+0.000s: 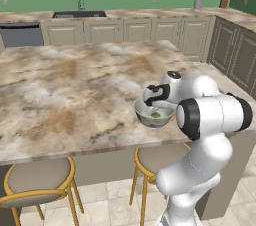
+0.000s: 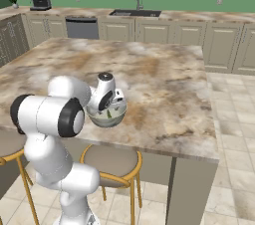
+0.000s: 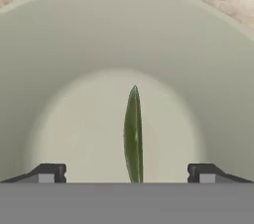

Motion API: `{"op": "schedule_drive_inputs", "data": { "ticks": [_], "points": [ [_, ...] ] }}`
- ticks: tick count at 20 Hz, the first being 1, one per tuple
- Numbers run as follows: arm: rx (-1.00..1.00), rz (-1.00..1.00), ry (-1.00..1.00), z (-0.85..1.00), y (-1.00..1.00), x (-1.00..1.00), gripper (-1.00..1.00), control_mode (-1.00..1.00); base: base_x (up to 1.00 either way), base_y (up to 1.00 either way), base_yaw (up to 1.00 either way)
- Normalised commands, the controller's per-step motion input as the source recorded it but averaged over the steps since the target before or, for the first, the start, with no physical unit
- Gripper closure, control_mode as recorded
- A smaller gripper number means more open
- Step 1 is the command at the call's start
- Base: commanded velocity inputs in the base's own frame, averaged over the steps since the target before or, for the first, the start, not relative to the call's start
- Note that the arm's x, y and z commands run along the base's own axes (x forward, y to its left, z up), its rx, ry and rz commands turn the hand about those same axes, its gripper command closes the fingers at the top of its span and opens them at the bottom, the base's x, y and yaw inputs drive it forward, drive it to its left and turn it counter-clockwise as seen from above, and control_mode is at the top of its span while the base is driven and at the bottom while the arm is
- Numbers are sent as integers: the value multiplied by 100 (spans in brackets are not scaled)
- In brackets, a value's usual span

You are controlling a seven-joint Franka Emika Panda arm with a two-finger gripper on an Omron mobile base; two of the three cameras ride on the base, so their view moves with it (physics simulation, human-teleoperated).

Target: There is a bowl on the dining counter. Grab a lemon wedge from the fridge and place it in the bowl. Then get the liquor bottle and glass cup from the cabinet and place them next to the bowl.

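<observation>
Lemon wedge (image 3: 133, 134) lies at the bottom of the bowl (image 3: 59, 59), seen edge-on as a thin green sliver between the two finger tips. The gripper (image 3: 126, 172) hangs just over it with its jaws wide apart and nothing in them. So the lemon step looks done, I think.

What could go wrong? The hand is low inside the bowl. If it lifts crooked, a finger tip (image 3: 48, 173) could catch the bowl's wall and tip it or push it along. The bowl sits near the front edge of the dining counter (image 1: 60, 95), above the stools (image 1: 37, 177), so a hard bump might knock it off.

The bowl is round, smooth and pale, and in the base views it looks a bit see-through, like glass. The wedge is thin and pointed at its top. The counter is flat, shiny stone with brown and cream patches. Farther back are pale cabinets (image 1: 102, 30), a sink (image 1: 79, 14) and a green wall.
</observation>
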Motion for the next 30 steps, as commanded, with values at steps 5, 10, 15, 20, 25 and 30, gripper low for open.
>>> {"op": "schedule_drive_inputs", "data": {
  "ticks": [5,10,15,20,25,30],
  "points": [
    [0,0,-21,46,0,-35,-100,-100,0,0,0],
    [3,-1,-16,61,-15,-57,-100,-100,0,0,0],
    [15,-5,-8,94,-28,-75,-100,-100,0,0,0],
    [18,-7,0,100,-24,-58,-100,-100,0,0,0],
    [20,-11,0,99,-20,-57,-100,-100,0,0,0],
    [13,-16,-2,64,-17,-91,-100,-100,0,0,0]
  ]
}}
